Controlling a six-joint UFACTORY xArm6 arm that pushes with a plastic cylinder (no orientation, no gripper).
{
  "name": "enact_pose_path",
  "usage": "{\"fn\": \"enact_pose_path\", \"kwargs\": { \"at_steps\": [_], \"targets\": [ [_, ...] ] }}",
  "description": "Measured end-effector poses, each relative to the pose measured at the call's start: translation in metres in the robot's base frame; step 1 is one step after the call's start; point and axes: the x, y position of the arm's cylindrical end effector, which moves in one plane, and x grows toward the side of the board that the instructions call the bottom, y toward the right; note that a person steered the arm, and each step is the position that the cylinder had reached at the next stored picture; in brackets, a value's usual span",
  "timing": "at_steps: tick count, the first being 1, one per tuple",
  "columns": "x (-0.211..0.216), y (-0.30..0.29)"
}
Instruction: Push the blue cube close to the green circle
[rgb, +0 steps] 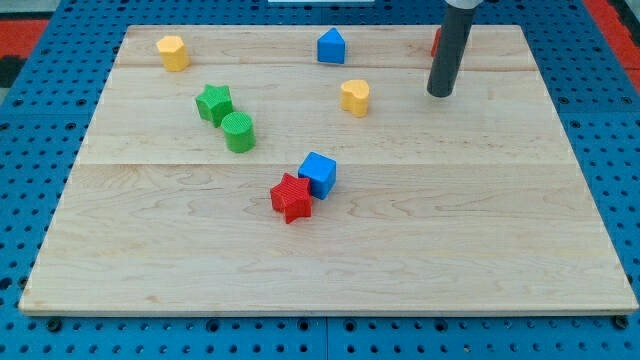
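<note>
The blue cube (318, 173) sits near the board's middle, touching a red star (291, 197) at its lower left. The green circle (239, 132), a short cylinder, stands up and to the view's left of the cube, a short gap away. My tip (440, 94) rests on the board at the upper right, well to the right of and above the blue cube, touching no block.
A green star (214, 103) sits just above-left of the green circle. A yellow heart (355, 97) lies left of my tip. A blue triangle block (331, 46) and a yellow block (173, 52) sit near the top edge. A red block (436, 42) peeks from behind the rod.
</note>
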Motion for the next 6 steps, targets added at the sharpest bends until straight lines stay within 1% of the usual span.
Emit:
{"fn": "enact_pose_path", "kwargs": {
  "at_steps": [1, 2, 4, 5, 6],
  "targets": [
    [0.0, -0.042],
    [0.003, -0.056],
    [0.108, -0.054],
    [0.133, -0.09],
    [0.14, -0.141]
  ]
}}
